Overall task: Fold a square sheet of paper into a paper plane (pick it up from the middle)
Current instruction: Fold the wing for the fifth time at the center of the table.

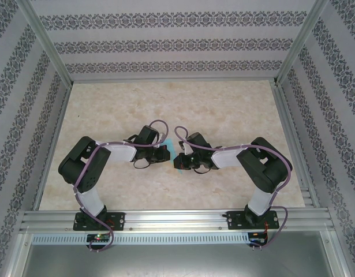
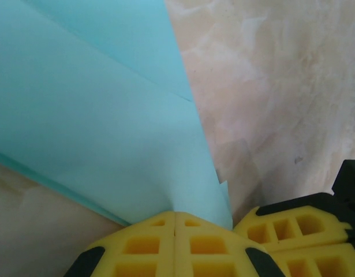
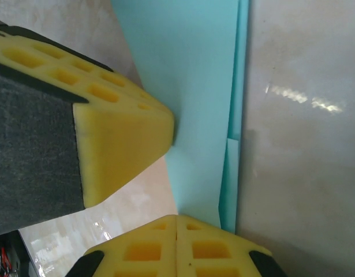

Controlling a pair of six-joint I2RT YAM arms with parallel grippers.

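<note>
The turquoise-blue sheet of paper (image 1: pixel 170 148), folded into layers with straight creases, stands between my two grippers at the middle of the table. In the left wrist view the paper (image 2: pixel 108 115) rises from my left gripper (image 2: pixel 175 214), whose yellow fingertips are shut on its lower edge. My right gripper (image 3: pixel 176 218) is likewise shut on the paper (image 3: pixel 189 86) a little further along. The two grippers sit close together, left gripper (image 1: pixel 166 151) and right gripper (image 1: pixel 178 161), with the right one's yellow fingers (image 2: pixel 298 225) just beside the left. No finished paper plane shape can be made out.
The marbled beige table top (image 1: pixel 223 109) stretches open behind and to both sides of the grippers. Aluminium rails (image 1: pixel 177 219) run along the near edge, and patterned walls (image 1: pixel 165 46) enclose the back and sides.
</note>
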